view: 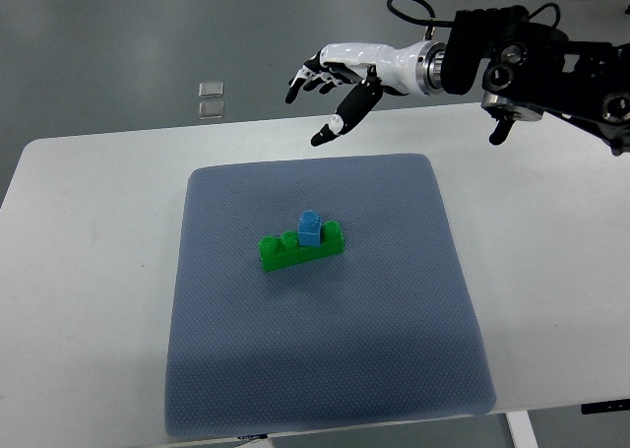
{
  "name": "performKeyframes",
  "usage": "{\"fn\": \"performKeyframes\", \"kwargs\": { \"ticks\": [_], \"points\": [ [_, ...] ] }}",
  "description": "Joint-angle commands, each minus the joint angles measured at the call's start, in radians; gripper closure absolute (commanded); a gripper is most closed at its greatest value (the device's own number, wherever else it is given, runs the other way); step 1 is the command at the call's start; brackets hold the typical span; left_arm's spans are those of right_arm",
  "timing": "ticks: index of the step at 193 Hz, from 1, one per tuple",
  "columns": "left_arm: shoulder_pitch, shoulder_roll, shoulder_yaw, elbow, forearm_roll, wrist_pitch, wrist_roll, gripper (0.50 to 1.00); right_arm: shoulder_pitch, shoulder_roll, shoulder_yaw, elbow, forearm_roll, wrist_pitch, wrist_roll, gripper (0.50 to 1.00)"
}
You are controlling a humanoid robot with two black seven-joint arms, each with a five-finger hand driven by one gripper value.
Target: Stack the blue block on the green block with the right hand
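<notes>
The blue block sits on top of the green block, near the middle of the blue-grey mat on the white table. The right hand hangs above the table's far edge, well apart from both blocks, fingers spread and holding nothing. Both blocks appear to be rigid, light plastic with smooth, somewhat slippery sides; a grasp would go across two opposite side faces, clear of the studs. Nothing stands between hand and blocks. Two small clear squares lie beyond the table.
</notes>
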Motion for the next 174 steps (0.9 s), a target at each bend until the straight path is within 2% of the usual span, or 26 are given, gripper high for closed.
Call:
{"fn": "performKeyframes", "kwargs": {
  "ticks": [1,3,4,16,32,71,94,125,174],
  "points": [
    [0.000,0.000,0.000,0.004,0.000,0.001,0.000,0.500,-0.089,-0.008,0.124,-0.018,0.049,-0.012,0.001,0.579],
    [0.000,0.000,0.000,0.004,0.000,0.001,0.000,0.500,-0.089,-0.008,0.124,-0.018,0.049,-0.012,0.001,0.579],
    [0.001,0.000,0.000,0.005,0.000,0.001,0.000,0.500,-0.175,-0.007,0.237,-0.041,0.067,-0.027,0.002,0.579],
    [0.001,0.000,-0.002,0.005,0.000,0.003,0.000,0.500,-0.280,0.016,0.377,-0.064,0.067,-0.047,0.004,0.579],
    [0.001,0.000,0.000,0.005,0.000,0.003,0.000,0.500,-0.362,0.053,0.505,-0.082,0.067,-0.064,0.004,0.579],
    [0.001,0.000,0.000,0.002,0.000,0.003,0.000,0.500,-0.520,0.245,0.771,-0.179,0.067,-0.081,0.006,0.576],
    [0.001,0.000,0.000,0.007,0.000,0.003,0.000,0.500,-0.566,0.346,0.917,-0.225,0.067,-0.099,0.006,0.576],
    [0.005,0.000,-0.002,0.010,0.000,0.003,0.000,0.500,-0.612,0.415,1.025,-0.254,0.069,-0.101,0.012,0.576],
    [0.017,0.000,-0.002,0.010,0.000,0.003,0.000,0.500,-0.652,0.443,1.057,-0.363,0.170,-0.082,0.130,0.576]
  ]
}}
